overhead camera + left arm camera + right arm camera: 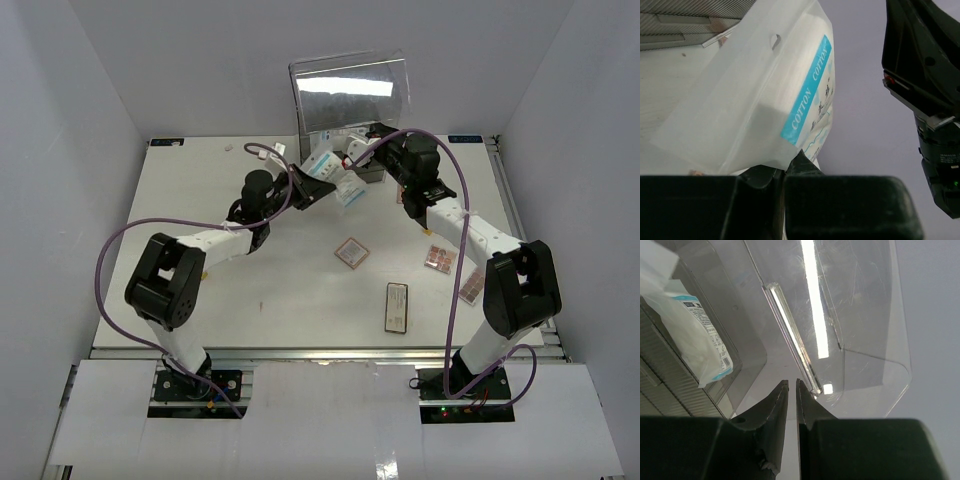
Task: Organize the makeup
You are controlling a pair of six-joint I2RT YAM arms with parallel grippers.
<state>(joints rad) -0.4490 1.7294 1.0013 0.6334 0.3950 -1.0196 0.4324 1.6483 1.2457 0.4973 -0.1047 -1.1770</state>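
Note:
My left gripper (pixel 782 172) is shut on the bottom corner of a white-blue "COTTON" sachet packet (pixel 765 100), held up off the table. From above, that gripper (pixel 322 186) and the packet (pixel 348 190) sit just in front of the clear acrylic box (pixel 350 95). My right gripper (pixel 792 385) is shut on the edge of the clear lid, and its tips point into the box below the raised clear lid (pixel 855 315). Another sachet packet (pixel 695 335) lies in a clear compartment to its left. On the table lie pink-brown palettes (pixel 351 252) (pixel 440 259) and a black compact (pixel 397 306).
The right arm's black wrist (pixel 925 75) hangs close to the right of the held packet. A third small palette (pixel 470 287) lies beside the right arm. White walls enclose the table on three sides, and purple cables loop over both arms.

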